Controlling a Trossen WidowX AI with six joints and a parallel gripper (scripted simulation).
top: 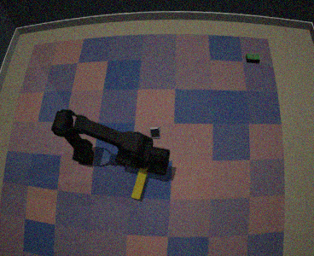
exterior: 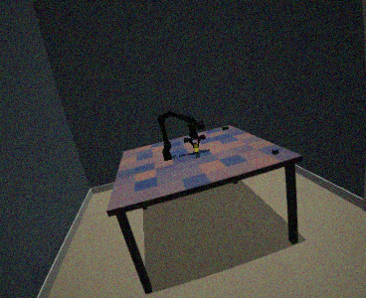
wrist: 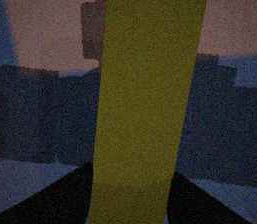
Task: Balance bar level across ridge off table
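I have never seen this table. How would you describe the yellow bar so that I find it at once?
Look at the checkered table and find the black arm near its left-centre. The gripper at the arm's end is shut on the yellow bar, which sticks out toward the near edge. It is the only long, yellow thing; the dark cube and green block are small.

The long yellow bar (top: 140, 184) was half hidden under the black parallel-jaw gripper (top: 150, 164) from above; wrist view cut off both its ends.
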